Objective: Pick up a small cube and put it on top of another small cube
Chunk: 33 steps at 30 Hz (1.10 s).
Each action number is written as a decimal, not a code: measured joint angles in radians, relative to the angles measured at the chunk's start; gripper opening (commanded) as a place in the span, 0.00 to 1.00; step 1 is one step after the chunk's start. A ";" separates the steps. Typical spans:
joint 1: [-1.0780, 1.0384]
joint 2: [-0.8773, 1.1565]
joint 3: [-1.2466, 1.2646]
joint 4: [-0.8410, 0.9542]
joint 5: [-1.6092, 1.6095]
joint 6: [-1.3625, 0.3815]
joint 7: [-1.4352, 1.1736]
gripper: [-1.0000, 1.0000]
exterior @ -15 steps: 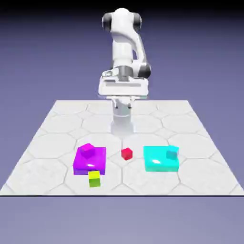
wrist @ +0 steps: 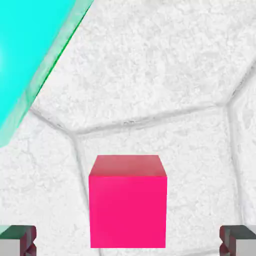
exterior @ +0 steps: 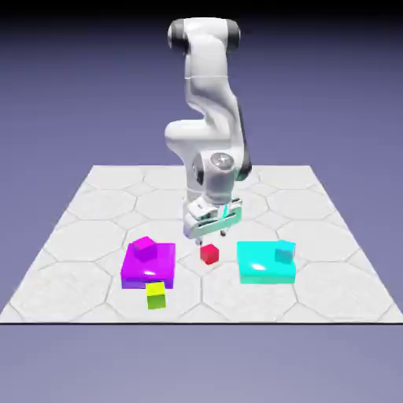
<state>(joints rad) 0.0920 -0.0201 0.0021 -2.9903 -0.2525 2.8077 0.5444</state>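
The small cube (exterior: pixel 208 254), tiny and plain red, rests on the white tiled table between two flat slabs. My gripper (exterior: pixel 211 234) hangs just above and behind it, open and holding nothing. In the hand view the red cube (wrist: pixel 127 205) fills the lower middle, and the two grey fingertips (wrist: pixel 17 240) sit far apart at the bottom corners, clear of its sides. A yellow-green cube (exterior: pixel 156 295) lies near the front edge, to the exterior view's left.
A purple slab (exterior: pixel 149 268) carries a small magenta cube (exterior: pixel 144 249) to the exterior view's left. A cyan slab (exterior: pixel 264 264) with a small cyan cube (exterior: pixel 284 253) lies to the right; its edge (wrist: pixel 25 50) shows in the hand view's upper left.
The arm has swung down and forward from its raised pose, bringing the gripper low over the red cube. No block has moved.
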 measured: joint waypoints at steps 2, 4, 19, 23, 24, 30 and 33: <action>0.034 0.072 -0.048 0.010 -0.059 0.062 0.043 0.50; 0.064 0.145 -0.097 0.020 -0.118 0.123 0.086 0.50; -0.040 -0.109 0.072 -0.015 0.088 -0.093 -0.064 0.00; -0.010 -0.050 -0.013 0.093 0.122 -0.146 -0.097 0.00; -0.007 -0.031 -0.042 0.130 0.133 -0.164 -0.108 0.00; 0.057 0.086 -0.211 0.347 0.201 -0.272 -0.174 0.00; 0.092 0.145 -0.296 0.456 0.235 -0.326 -0.207 0.00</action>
<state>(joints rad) 0.1844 0.1245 -0.2941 -2.5344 -0.0180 2.4814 0.3371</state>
